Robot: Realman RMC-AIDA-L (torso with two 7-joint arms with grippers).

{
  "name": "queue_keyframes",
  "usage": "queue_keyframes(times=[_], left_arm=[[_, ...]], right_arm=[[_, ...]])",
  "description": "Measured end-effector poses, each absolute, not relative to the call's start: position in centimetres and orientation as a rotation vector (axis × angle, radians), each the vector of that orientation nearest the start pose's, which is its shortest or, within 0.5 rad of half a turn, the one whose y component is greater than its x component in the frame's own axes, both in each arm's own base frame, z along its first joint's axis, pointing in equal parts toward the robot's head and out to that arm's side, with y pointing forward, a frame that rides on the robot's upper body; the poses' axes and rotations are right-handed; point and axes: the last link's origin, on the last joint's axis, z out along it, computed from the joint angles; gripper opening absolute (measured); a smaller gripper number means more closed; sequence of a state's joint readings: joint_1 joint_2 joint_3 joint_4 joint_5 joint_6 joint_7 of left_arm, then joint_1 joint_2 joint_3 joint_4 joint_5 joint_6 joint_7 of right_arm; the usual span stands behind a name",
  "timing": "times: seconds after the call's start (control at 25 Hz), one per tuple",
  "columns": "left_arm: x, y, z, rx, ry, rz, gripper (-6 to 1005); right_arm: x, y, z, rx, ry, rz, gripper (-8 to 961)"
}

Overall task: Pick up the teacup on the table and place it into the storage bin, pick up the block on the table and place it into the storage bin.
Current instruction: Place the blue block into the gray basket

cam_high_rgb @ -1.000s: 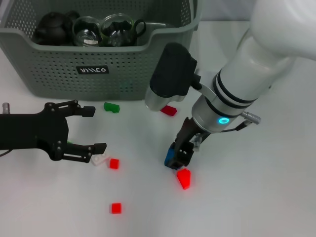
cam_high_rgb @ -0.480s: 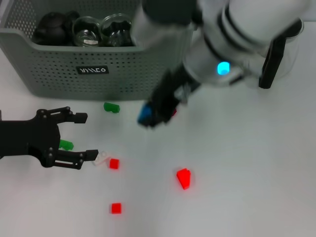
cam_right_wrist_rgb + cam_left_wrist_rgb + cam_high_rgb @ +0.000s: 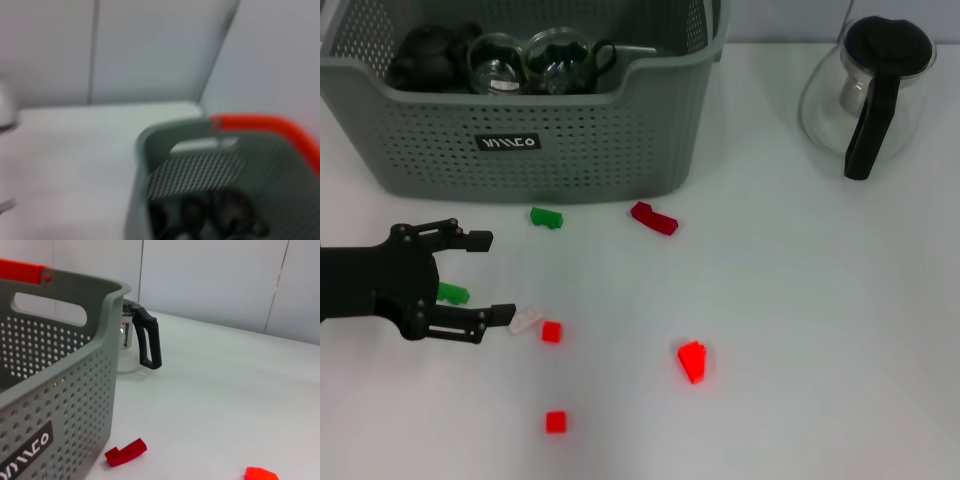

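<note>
Blue block and right arm are gone from the head view since a moment ago, likely carried over the storage bin (image 3: 650, 120) at upper left, right gripper state unreadable; left gripper (image 3: 490, 280) idles open at lower left.

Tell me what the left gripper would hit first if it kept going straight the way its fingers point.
Probably none of the blocks, as the left gripper's fingers would pass above them; the green block lies on the table below its open fingers.

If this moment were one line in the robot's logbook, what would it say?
left end effector: open, low over table | right end effector: out of head view | grey-green perforated plastic storage bin: holds dark teapot, glass cups | small coloured blocks: on table
</note>
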State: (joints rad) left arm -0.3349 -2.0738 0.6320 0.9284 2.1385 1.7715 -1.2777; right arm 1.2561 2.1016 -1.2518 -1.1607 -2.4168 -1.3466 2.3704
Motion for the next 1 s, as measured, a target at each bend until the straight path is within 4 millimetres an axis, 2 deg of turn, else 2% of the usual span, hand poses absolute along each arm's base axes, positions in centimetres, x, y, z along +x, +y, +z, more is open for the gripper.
queue_keyframes(times=[0.12,0.28,0.56,0.72,0.84,0.96,1.0], left_arm=[[-30.5,27.2,4.4,-2.795,-0.449,-0.475,950],[-30.3,27.3,4.4,-2.799,-0.443,-0.480,950],[-30.0,27.4,4.3,-2.793,-0.442,-0.496,950],[-30.2,27.5,4.6,-2.764,-0.455,-0.511,950],[-30.3,27.5,4.8,-2.747,-0.458,-0.523,950],[-30.4,27.5,5.1,-2.741,-0.459,-0.525,950],[-30.4,27.5,5.1,-2.739,-0.459,-0.526,950]], right_arm=[[-7.5,43.9,-2.4,-2.715,0.035,0.094,420],[-6.6,45.0,-3.6,-2.691,0.040,0.087,419],[-3.7,46.3,-5.7,-2.687,0.057,0.066,434],[-2.9,46.4,-5.2,-2.681,0.069,0.089,494],[-2.9,46.2,-4.5,-2.681,0.062,0.105,616],[-2.9,45.0,-2.9,-2.711,0.037,0.138,738],[-3.0,44.2,-2.3,-2.732,0.022,0.158,751]])
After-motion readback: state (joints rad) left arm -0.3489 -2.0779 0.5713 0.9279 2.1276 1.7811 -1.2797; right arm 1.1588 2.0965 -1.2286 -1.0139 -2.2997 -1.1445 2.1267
